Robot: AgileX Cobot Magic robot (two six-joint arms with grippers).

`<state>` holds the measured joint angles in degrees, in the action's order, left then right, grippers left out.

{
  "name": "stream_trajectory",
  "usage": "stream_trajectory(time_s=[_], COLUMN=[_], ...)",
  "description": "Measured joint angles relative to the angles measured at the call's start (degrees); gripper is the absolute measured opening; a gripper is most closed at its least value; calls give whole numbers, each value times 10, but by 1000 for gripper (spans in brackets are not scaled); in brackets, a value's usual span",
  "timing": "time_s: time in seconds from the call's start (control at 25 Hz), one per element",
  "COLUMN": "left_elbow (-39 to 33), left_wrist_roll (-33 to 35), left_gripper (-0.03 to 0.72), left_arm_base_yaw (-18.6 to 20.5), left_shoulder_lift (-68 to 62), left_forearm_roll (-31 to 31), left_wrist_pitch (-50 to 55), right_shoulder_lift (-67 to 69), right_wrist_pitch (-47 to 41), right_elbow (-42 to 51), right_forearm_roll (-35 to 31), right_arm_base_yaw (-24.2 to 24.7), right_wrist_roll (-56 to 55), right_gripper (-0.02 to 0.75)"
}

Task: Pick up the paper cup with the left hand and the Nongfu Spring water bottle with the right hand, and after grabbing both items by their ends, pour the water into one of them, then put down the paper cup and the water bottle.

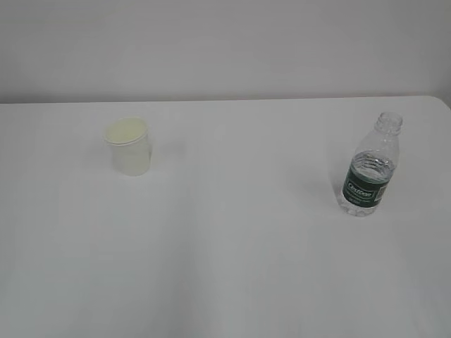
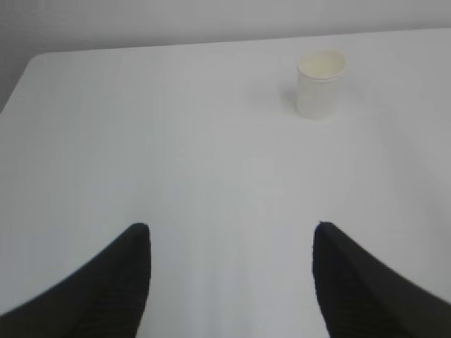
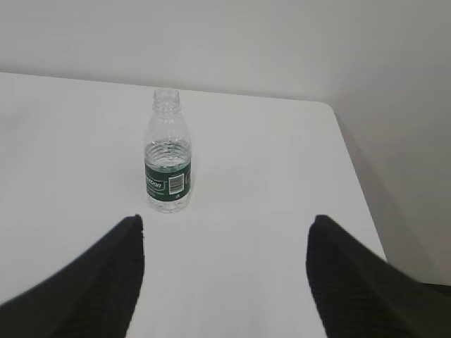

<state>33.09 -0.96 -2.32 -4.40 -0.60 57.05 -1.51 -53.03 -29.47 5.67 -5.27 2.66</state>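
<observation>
The white paper cup [image 1: 129,146] stands upright on the left of the white table, its cream inside showing. In the left wrist view the paper cup [image 2: 320,84] is far ahead and to the right of my left gripper [image 2: 232,229], which is open with only bare table between its black fingers. The uncapped water bottle [image 1: 370,167] stands upright on the right, with water [image 1: 363,197] reaching about its green label. In the right wrist view the bottle [image 3: 168,155] is ahead and left of my open, empty right gripper [image 3: 225,222]. Neither arm shows in the exterior view.
The white table [image 1: 232,239] runs back to a pale wall. Its right edge and rounded far corner [image 3: 328,109] lie close to the bottle. The table's far left corner [image 2: 32,63] appears in the left wrist view.
</observation>
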Motion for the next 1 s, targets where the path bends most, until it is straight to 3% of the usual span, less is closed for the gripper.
stream_trajectory(time_s=[1.0], left_elbow=[0], left_wrist_roll=[0], left_gripper=[514], left_arm_base_yaw=[0], left_shoulder_lift=[-132], left_forearm_roll=[1], left_wrist_pitch=[-168], right_shoulder_lift=[113], right_wrist_pitch=[170], right_elbow=[19], right_forearm_roll=[-9], right_arm_base_yaw=[0], right_wrist_roll=[0], right_gripper=[551])
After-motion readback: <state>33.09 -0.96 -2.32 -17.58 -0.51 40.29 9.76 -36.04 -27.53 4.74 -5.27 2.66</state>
